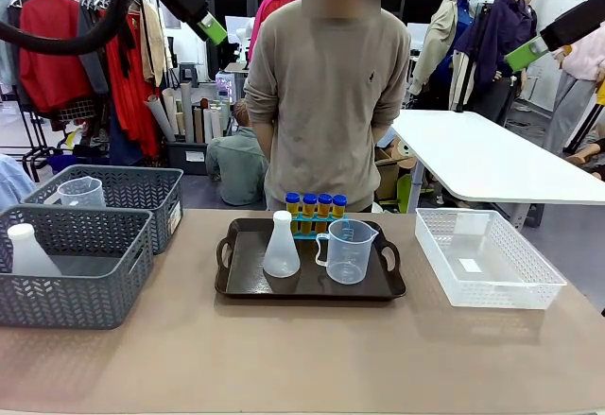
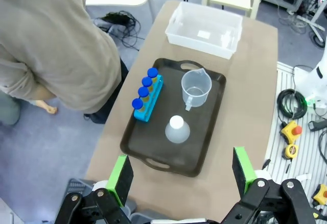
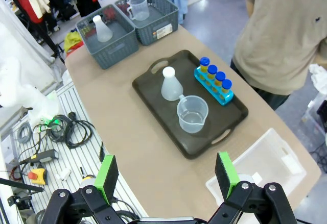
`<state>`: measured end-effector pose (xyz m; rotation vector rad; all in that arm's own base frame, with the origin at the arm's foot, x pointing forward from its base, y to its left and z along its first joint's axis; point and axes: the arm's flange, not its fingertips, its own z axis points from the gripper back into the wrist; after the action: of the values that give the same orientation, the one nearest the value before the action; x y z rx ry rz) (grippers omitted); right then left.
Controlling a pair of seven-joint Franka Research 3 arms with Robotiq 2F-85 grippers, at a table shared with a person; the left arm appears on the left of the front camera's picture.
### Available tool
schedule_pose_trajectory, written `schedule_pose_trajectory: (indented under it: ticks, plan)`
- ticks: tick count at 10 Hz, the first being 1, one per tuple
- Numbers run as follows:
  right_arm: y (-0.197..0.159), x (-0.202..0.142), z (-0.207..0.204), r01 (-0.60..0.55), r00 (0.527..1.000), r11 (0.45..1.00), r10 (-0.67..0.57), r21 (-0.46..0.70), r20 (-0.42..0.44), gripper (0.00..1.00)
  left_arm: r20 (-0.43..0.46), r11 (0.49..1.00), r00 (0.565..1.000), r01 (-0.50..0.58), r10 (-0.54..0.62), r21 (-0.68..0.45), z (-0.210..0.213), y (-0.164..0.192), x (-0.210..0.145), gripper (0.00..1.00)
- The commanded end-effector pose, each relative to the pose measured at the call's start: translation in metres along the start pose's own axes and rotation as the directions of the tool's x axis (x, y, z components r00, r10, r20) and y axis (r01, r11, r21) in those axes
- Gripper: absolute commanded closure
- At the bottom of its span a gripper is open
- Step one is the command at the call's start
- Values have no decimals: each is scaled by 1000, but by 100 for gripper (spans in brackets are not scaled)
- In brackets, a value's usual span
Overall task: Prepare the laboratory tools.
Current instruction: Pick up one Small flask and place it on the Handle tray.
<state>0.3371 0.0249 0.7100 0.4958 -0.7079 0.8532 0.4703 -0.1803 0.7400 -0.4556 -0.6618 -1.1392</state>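
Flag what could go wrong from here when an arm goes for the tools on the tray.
The flask and beaker stand close together, so open fingers lowered around one may knock the other. The tubes sit upright in the rack just behind, easily clipped. The person stands right at the far edge.

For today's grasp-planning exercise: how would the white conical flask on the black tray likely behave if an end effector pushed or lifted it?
The conical flask stands upright on a wide base, so a low push would probably slide it across the black tray rather than tip it. It looks like empty frosted plastic, so it is likely light. Its narrow neck and sloping walls could slip between pads.
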Motion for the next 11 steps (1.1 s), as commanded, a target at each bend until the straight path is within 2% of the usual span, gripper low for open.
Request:
schedule_pose_trajectory:
  ticks: [1,11]
  plan:
    - [0,2,0,-7,1000,1000,7,13,20,0,3,1000,1000,-3,3,-1,1,0,-1,0]
    - [0,2,0,-7,1000,1000,7,13,20,0,3,1000,1000,-3,3,-1,1,0,-1,0]
